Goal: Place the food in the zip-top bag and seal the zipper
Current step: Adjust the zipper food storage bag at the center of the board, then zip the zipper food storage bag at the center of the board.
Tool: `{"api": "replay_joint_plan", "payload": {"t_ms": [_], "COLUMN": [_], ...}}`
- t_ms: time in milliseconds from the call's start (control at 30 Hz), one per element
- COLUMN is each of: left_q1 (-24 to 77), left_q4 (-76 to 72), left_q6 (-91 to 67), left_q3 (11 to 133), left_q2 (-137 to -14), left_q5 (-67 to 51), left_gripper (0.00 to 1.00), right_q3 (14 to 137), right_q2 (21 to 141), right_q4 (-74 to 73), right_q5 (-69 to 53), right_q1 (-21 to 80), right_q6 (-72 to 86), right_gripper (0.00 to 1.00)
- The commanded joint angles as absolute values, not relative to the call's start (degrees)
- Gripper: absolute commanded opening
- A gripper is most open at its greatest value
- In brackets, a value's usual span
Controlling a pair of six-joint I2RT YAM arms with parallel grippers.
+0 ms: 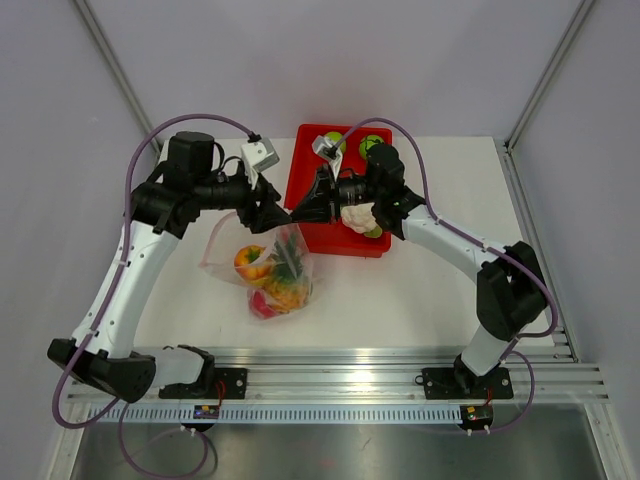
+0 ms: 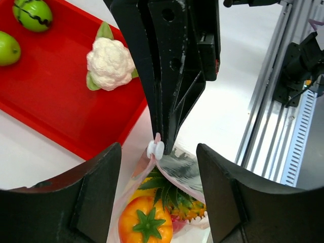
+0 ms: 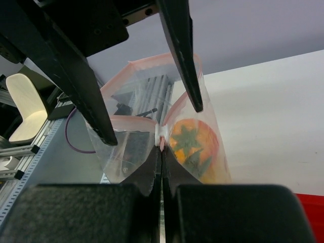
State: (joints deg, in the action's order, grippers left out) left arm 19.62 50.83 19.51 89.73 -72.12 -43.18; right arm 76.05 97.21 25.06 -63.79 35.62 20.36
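We see the clear crinkly plastic zip-top bag [image 1: 225, 252], holding the orange toy pineapple [image 1: 288, 292] and round fruits [image 1: 250, 263], on the white table [image 1: 400, 290] just near-left of the red rectangular tray [image 1: 318, 180], right gripper [image 3: 162, 154] clenched on its pink-red zipper strip [image 3: 129, 118], left gripper [image 2: 158, 157] released, spread wide.

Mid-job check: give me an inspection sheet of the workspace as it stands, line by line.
Surface: white table, no spills seen.
Job's things: zip-top bag holds pineapple, orange fruit and red fruit; its mouth is open. Cauliflower and green fruits lie in the red tray.
Clutter: nothing seen.
Hands: left hand open, fingers spread at the bag's mouth; right hand shut on the zipper at its white slider.
Cables: purple cables loop over both arms, clear of the bag.
Surroundings: pale walls, aluminium rail at the near edge.
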Motion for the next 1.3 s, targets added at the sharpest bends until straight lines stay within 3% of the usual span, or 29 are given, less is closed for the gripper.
{"api": "replay_joint_plan", "payload": {"t_ms": [0, 133, 233, 467, 633, 833, 1267], "left_q1": [19.6, 19.6, 19.6, 19.6, 19.6, 19.6, 19.6], "left_q4": [53.3, 54.6, 54.8, 56.1, 56.2, 55.8, 55.0], "left_q6": [20.3, 20.0, 20.0, 20.0, 20.0, 20.2, 20.3], "left_q3": [93.3, 94.2, 94.0, 93.5, 92.8, 91.8, 87.9], "left_q2": [-74.8, -76.3, -76.4, -76.3, -75.9, -75.3, -72.3], "left_q5": [-47.7, -48.4, -49.7, -50.0, -49.8, -49.8, -47.6], "left_gripper": [0.63, 0.59, 0.49, 0.35, 0.34, 0.01, 0.0], "right_q3": [77.8, 78.1, 78.3, 78.1, 78.0, 77.9, 73.7], "right_q2": [94.1, 93.7, 93.5, 93.0, 92.8, 93.1, 91.8], "right_q4": [24.6, 22.9, 22.1, 21.0, 21.1, 21.4, 27.3], "right_q5": [-65.7, -65.7, -65.7, -63.7, -62.2, -61.3, -44.7], "right_q1": [36.6, 36.7, 36.8, 36.8, 36.7, 36.8, 36.7], "right_q6": [17.1, 15.7, 15.2, 14.0, 14.0, 14.4, 20.7], "right_gripper": [0.0, 0.0, 0.0, 0.0, 0.0, 0.0, 0.0]}}
